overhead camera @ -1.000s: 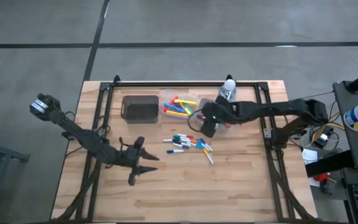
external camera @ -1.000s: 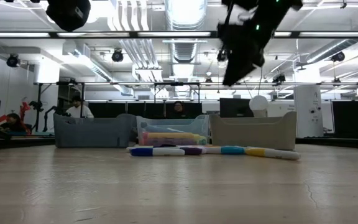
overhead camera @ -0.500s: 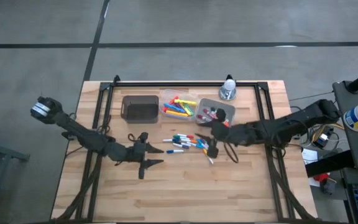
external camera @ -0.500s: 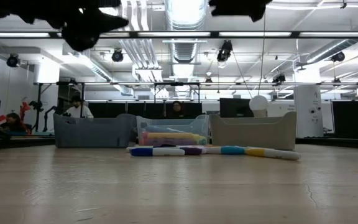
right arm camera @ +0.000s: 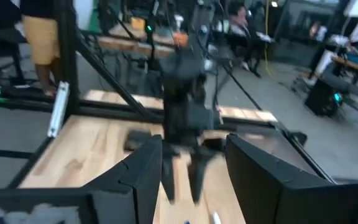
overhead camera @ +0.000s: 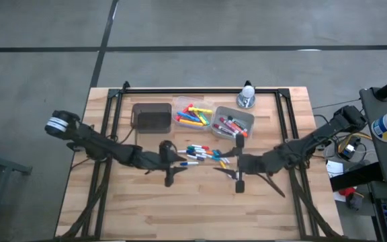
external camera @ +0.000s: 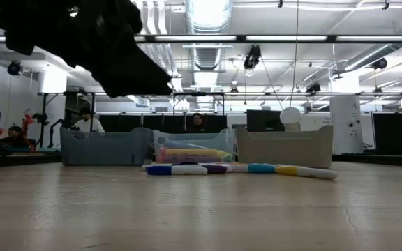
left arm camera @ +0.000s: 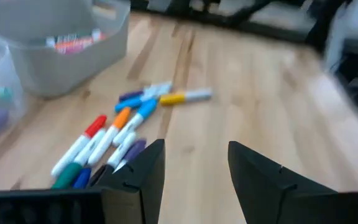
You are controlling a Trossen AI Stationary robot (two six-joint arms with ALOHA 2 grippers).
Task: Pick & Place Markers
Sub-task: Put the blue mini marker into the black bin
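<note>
Several loose markers (overhead camera: 200, 153) lie flat on the wooden table, mid-table; in the left wrist view these markers (left arm camera: 114, 134) lie just beyond my fingers. My left gripper (overhead camera: 179, 163) (left arm camera: 194, 168) hangs open and low at the pile's near left side, touching nothing. In the low view it is the dark left gripper (external camera: 117, 56) at upper left. My right gripper (overhead camera: 224, 168) (right arm camera: 191, 168) is open and empty near the pile's right end, pointing about level toward the left arm. More markers lie in the grey bin (overhead camera: 232, 123) and the clear bin (overhead camera: 192, 114).
A dark bin (overhead camera: 151, 115) stands left of the clear bin along the far side. A small white and grey object (overhead camera: 247, 96) sits at the far edge behind the grey bin. Black frame rails (overhead camera: 109, 128) run along the table's sides. People sit in the room beyond the table.
My left gripper has gone down and toward the table's right edge, up to the loose markers. My right gripper has left the grey bin, gone toward the near edge, and tipped up from pointing down to nearly level. The markers have not moved.
</note>
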